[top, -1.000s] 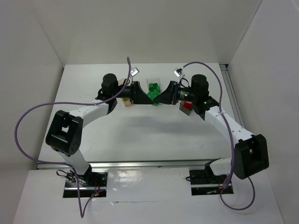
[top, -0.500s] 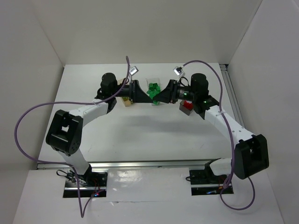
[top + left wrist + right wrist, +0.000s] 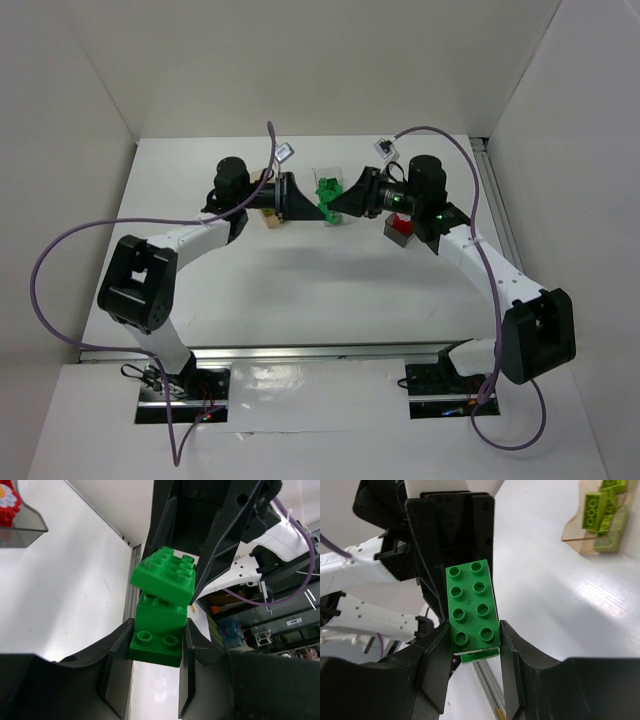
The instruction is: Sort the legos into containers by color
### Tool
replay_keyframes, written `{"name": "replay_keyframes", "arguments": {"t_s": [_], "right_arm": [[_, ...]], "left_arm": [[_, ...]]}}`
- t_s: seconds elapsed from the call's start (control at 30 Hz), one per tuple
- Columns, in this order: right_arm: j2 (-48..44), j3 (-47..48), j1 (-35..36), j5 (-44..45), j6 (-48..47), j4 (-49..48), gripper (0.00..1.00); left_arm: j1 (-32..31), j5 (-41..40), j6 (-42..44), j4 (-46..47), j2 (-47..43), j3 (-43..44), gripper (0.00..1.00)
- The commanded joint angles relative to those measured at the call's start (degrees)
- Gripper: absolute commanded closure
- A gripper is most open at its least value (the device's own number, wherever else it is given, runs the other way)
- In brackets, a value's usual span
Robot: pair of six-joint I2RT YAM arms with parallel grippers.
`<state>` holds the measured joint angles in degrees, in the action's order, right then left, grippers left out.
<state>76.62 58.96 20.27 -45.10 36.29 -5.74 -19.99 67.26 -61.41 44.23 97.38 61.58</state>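
No writing can be read on anything.

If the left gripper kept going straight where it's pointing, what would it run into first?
The green lego stack clamped in the left gripper lies first in its path; right behind it, seemingly almost touching, is the right gripper, shut on the stack's far end.

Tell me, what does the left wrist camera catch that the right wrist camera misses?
Only the left wrist view: the smoky grey bin holding a red lego. Only the right wrist view: the orange-tan bin with yellow-green legos. Both: the green lego stack, gripped at opposite ends by the left tool and the right tool.
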Motion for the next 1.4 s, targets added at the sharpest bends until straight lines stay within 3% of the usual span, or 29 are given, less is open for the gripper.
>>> {"name": "replay_keyframes", "arguments": {"t_s": [0.0,0.1,0.17,0.23,0.43,0.6,0.83,0.9,0.93,0.97,1.1,1.23,1.27,1.37], "right_arm": [[-1.82,3.09,0.12,6.59,-1.92,1.77,0.61],[-1.04,4.58,0.12,16.52,-1.93,4.59,0.63],[0.19,6.24,0.12,21.17,-1.93,6.00,0.63],[3.09,6.78,0.12,23.03,-2.46,7.23,0.63],[15.91,16.00,1.96,35.07,-4.91,12.85,0.64],[24.62,23.20,4.34,44.12,-6.32,15.05,0.65],[36.22,33.13,6.18,48.17,-7.55,17.33,0.62],[38.86,34.55,6.18,50.62,-7.55,17.34,0.53],[39.48,35.95,6.18,51.42,-7.55,17.86,0.44],[40.70,36.75,6.70,52.47,-7.55,18.39,0.27],[41.94,39.83,6.71,53.28,-8.08,21.03,0.12],[39.06,38.26,6.71,53.80,-8.08,21.12,0.12],[37.74,35.55,6.71,53.80,-8.60,20.42,0.19],[30.10,29.74,6.71,52.23,-8.61,17.36,0.26]], "left_arm": [[1.79,0.51,5.31,-3.51,-1.58,-0.15,1.00],[5.04,-0.72,10.41,-12.65,-2.81,-0.15,1.00],[7.58,-2.39,16.38,-23.44,-4.82,0.46,1.00],[8.82,-6.69,22.89,-35.10,-5.70,1.34,1.00],[10.76,-22.42,29.76,-53.53,-7.03,6.26,1.00],[11.37,-25.60,29.77,-55.39,-7.65,5.66,1.00],[12.52,-27.27,27.57,-54.86,-8.78,4.51,1.00],[12.52,-27.27,27.57,-54.86,-8.79,4.51,1.00],[13.04,-27.80,27.57,-54.86,-9.40,4.51,1.00],[13.04,-27.80,27.57,-55.38,-9.93,4.51,1.00],[13.04,-28.33,27.57,-55.39,-11.24,4.51,1.00],[13.57,-28.86,27.57,-56.53,-12.39,5.03,1.00],[13.57,-28.86,27.57,-56.53,-12.39,5.04,1.00],[13.57,-28.86,27.57,-56.53,-12.39,5.56,1.00]]}}
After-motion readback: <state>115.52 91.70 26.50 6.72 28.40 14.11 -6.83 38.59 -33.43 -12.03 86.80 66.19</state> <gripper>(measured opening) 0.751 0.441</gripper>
